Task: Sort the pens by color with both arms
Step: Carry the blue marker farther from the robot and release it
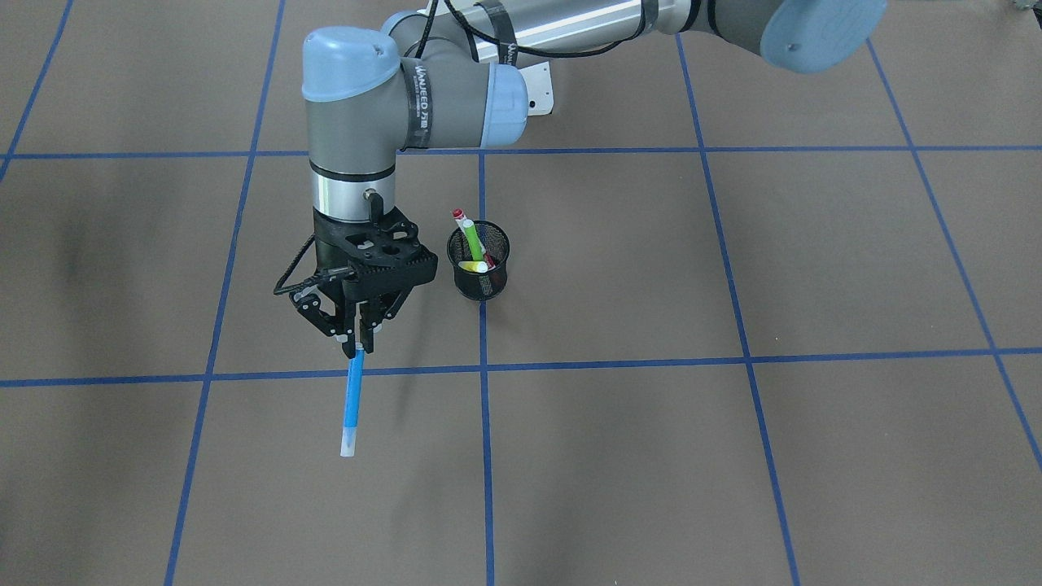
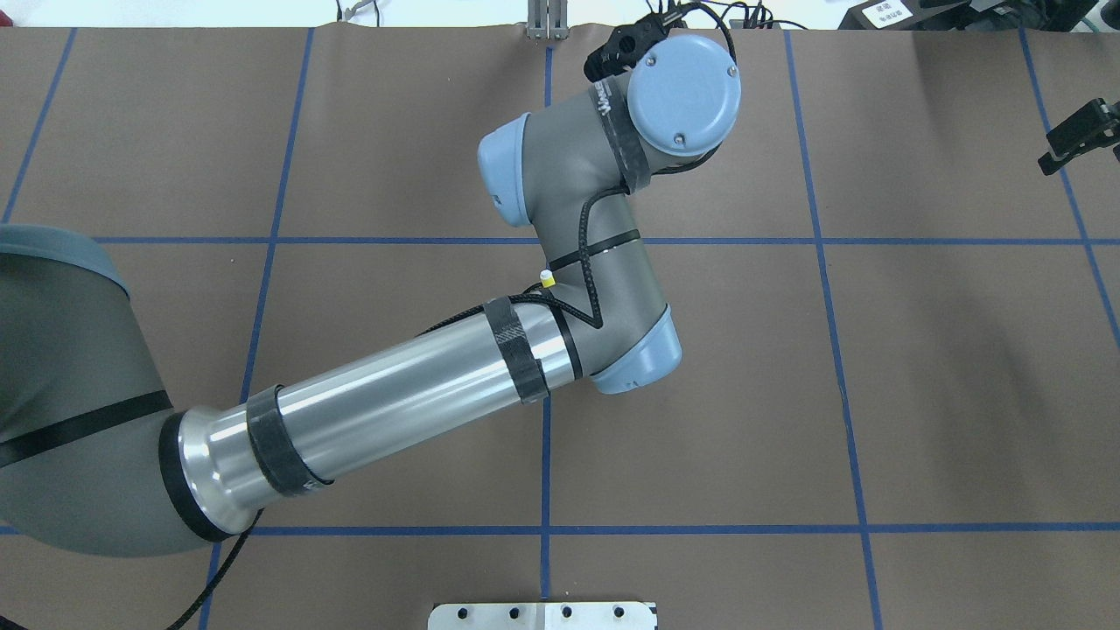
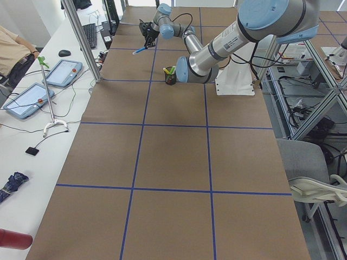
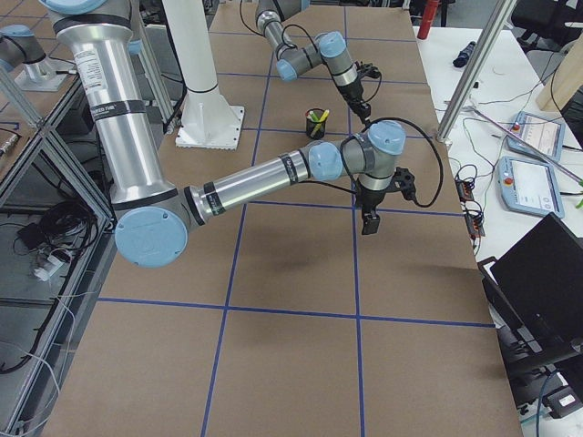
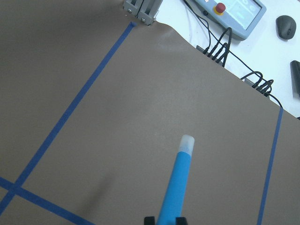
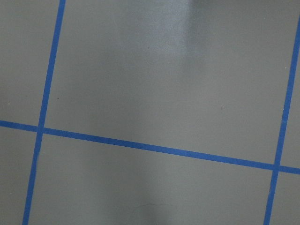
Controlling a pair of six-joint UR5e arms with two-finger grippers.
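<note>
We judge the blue pen (image 1: 352,403) light, stiff and slick, best pinched across the barrel near one end. The left gripper (image 1: 358,346) is clamped narrowly on its upper end, so the pen hangs just beside the cup (image 1: 480,286), where the other pens (image 1: 472,240) stand. We cannot tell how far open the right gripper (image 4: 369,220) is.

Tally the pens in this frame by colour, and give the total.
Blue pen, held in the left gripper: 1
Lime green pen, in the black mesh cup: 1
Yellow pen, in the cup: 1
White pen with red ends, in the cup: 1
Total: 4
</note>
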